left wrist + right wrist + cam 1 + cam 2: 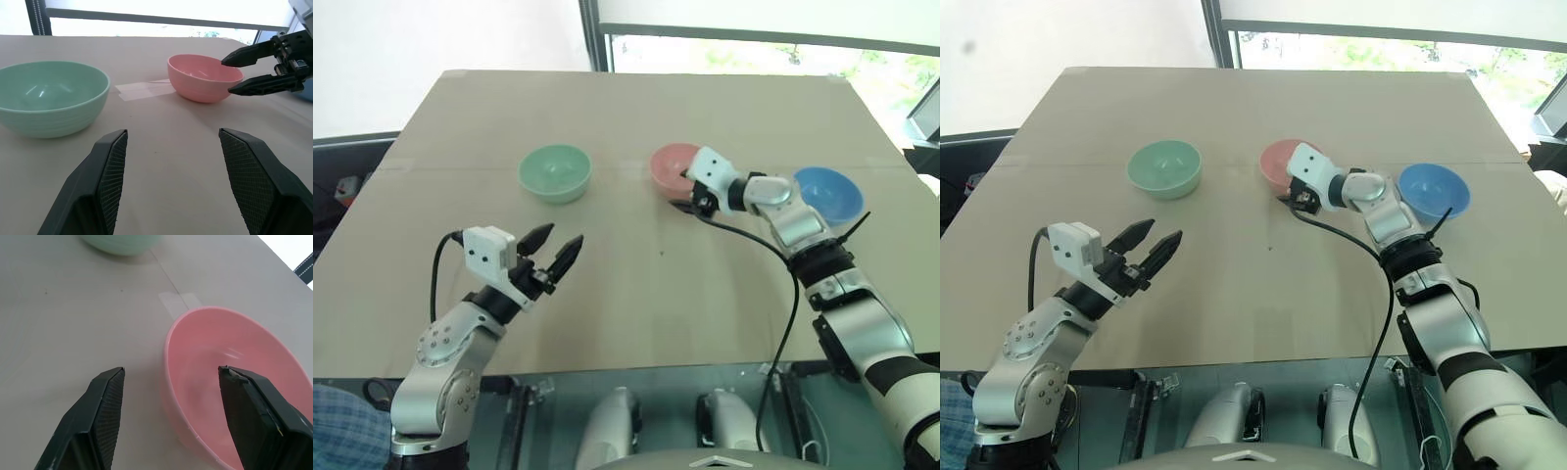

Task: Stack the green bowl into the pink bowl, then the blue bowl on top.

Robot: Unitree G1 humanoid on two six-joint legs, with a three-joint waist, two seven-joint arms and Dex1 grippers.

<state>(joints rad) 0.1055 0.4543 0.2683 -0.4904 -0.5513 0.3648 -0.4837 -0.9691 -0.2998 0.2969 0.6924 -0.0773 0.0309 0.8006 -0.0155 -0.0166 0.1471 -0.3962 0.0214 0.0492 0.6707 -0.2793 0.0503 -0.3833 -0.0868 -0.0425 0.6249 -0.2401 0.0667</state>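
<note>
right claw (689,192) released, straddling near rim of pink bowl (670,163) | green bowl (554,172) ahead of left claw (555,248), released, apart | left arm nearer green | blue bowl (829,192) untouched on desk (636,108)

Smooth, faintly glossy plastic on green bowl (51,98), pink bowl (230,382), blue bowl (827,191); matt, possibly cardboard-like table (636,284).

Tan table (636,284) bearing green bowl (554,173), pink bowl (672,166), blue bowl (829,193).
</note>
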